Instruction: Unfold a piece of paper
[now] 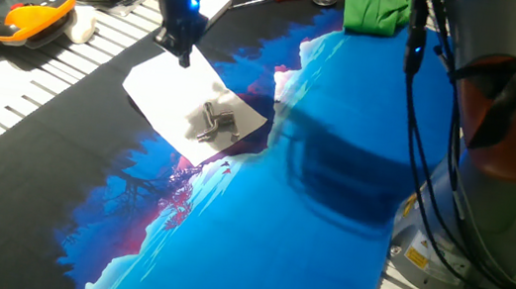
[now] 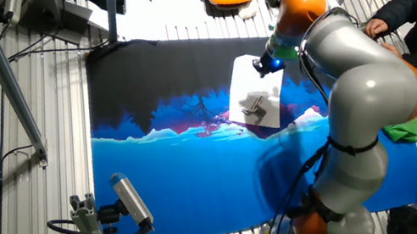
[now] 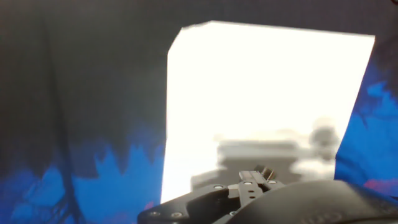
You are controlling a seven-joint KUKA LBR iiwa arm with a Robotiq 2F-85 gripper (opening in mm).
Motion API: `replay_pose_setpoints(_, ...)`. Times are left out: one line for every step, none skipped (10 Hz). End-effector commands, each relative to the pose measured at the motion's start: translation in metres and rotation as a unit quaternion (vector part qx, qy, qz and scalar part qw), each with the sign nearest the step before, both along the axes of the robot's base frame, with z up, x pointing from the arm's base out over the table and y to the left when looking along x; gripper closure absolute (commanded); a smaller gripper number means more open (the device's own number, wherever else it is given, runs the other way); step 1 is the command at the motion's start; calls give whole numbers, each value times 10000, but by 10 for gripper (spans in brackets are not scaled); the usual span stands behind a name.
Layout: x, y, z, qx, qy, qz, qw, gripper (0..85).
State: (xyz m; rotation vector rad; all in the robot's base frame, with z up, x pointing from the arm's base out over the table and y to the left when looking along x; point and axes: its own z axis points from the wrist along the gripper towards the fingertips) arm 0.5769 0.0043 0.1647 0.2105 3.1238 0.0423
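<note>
While your hand (image 1: 183,47) hovered at the far corner of the piece of paper (image 1: 185,95), the one relation that mattered was that the sheet lay almost wholly on the near side of the fingers, stretching away from them toward the blue part of the cloth (image 1: 334,175). You had the paper lying flat on the dark end of that cloth, on the table (image 1: 5,91), with its long axis running diagonally from the corner under the hand down to the corner nearest the blue. Several small grey metal parts (image 1: 215,121) sat on the sheet toward that lower end, well apart from the hand. From the other fixed view the hand (image 2: 267,65) stood over the upper edge of the paper (image 2: 254,95), with the metal parts below it. Your hand view showed the paper (image 3: 261,93) as a bright, overexposed sheet filling the middle of the frame, so no crease could be made out. Your fingers were together and clear of the sheet; they were small and dark in both fixed views. Judging from this, any lift would have had to begin at that far corner and travel along the diagonal, and the metal parts might have held the other end down.
</note>
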Motion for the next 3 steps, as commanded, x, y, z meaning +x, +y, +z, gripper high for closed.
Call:
replay_pose_setpoints(-196,34,-1,-1,-17,9,10000,850)
replay_pose_setpoints(-250,46,13,39,-3,48,10000,850)
replay_pose_setpoints(-277,31,38,81,19,78,9999,850)
